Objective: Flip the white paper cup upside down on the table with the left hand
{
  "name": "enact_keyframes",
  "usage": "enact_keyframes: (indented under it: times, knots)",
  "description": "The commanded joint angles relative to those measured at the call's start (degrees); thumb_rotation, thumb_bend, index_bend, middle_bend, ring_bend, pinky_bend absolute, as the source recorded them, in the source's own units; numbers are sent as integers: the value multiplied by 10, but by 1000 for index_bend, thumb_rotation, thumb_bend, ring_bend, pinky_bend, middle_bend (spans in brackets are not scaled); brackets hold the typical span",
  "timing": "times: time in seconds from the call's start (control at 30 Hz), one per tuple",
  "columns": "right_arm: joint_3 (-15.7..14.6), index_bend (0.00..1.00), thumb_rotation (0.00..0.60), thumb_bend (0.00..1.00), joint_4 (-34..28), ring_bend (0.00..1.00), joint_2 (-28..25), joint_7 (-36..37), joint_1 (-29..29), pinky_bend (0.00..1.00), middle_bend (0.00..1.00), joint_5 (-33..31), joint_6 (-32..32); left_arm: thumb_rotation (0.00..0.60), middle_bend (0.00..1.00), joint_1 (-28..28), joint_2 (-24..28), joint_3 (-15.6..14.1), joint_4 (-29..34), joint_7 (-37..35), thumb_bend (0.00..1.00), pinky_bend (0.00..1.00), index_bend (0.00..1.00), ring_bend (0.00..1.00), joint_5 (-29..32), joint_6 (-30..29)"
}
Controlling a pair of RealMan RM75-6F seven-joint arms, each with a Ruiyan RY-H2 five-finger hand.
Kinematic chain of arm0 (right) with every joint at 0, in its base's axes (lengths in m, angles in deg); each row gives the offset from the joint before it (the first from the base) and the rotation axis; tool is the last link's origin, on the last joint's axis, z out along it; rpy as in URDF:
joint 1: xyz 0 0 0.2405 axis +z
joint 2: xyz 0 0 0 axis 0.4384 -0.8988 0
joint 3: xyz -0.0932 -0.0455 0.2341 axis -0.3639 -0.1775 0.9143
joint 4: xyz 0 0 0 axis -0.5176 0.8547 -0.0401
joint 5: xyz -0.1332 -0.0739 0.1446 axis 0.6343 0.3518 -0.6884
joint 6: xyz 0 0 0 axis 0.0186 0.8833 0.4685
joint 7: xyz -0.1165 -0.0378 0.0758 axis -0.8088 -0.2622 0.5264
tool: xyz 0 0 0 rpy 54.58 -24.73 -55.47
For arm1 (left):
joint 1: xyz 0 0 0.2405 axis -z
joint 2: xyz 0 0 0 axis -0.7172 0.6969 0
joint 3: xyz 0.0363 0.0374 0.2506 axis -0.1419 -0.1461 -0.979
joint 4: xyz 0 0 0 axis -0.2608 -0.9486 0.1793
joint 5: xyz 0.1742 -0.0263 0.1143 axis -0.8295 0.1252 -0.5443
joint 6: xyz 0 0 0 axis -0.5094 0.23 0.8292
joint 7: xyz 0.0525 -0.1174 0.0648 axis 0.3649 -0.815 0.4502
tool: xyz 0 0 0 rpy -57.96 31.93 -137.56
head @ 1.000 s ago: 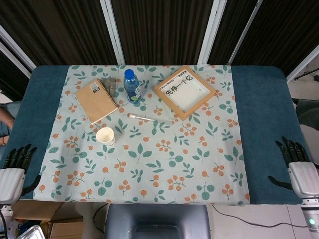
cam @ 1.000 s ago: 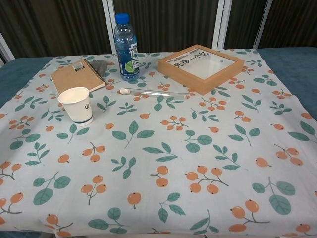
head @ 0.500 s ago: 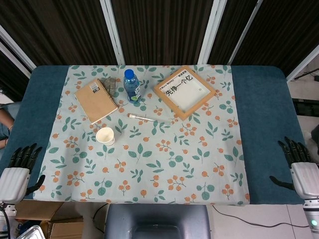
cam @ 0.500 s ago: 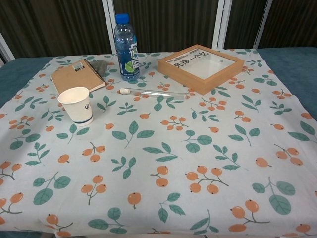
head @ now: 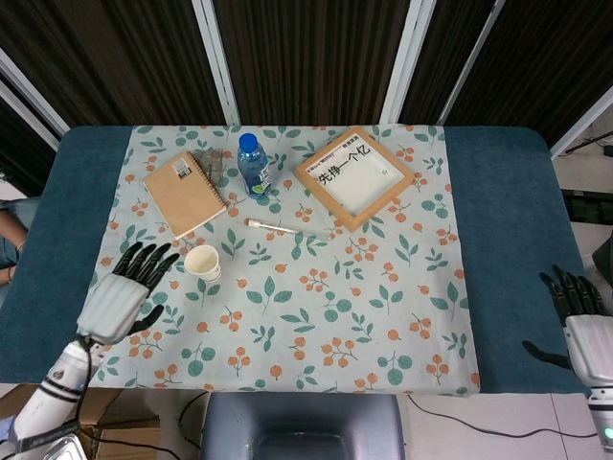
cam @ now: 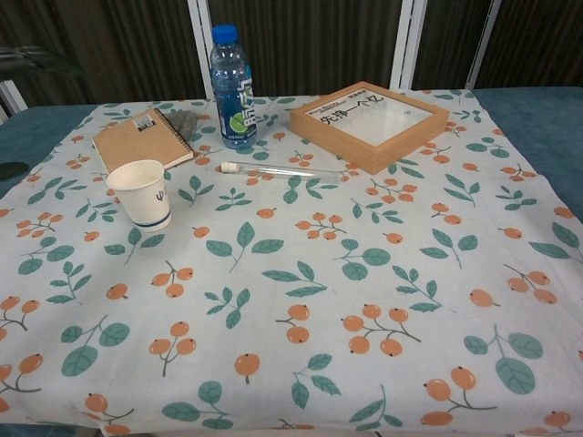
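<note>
Nearest, right hand at the table's near right edge, cut off by the frame, fingers spread, grasping nothing. Left hand released too, fingers apart, just beside the one white paper cup, not touching; only partly seen from the chest. Cup upright, mouth up. Further back: one thin rod, hard to identify; one notebook; one bottle; one framed sign.

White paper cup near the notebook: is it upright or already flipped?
Upright. The white paper cup stands on its narrow base with its open rim facing up, and the head view looks down into it. The left hand is not touching it.
</note>
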Motion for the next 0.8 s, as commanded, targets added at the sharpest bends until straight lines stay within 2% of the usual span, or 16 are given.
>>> enact_keyframes:
  times: [0.03,0.2,0.47,0.73,0.8]
  knots:
    - [0,0,600,197,4,0,0,5,-2,0,0,-2,1,600,0,67,-39,30,9,71,320,0,0,0,75,72]
    - [-1,0,600,197,9,0,2,7,-2,0,0,0,-1,600,0,123,-83,38,-17,134,320,0,0,0,140,119]
    - [-2,0,600,197,10,0,8,3,0,0,0,0,-7,600,0,200,-138,41,-70,236,312,0,0,0,259,154]
    - [2,0,600,197,15,0,6,6,0,0,0,-7,-10,600,0,251,-164,19,-119,310,311,0,0,0,410,150]
    - [1,0,600,197,18,0,7,6,-1,0,0,-9,-12,600,0,261,-167,11,-124,320,311,0,0,0,430,150]
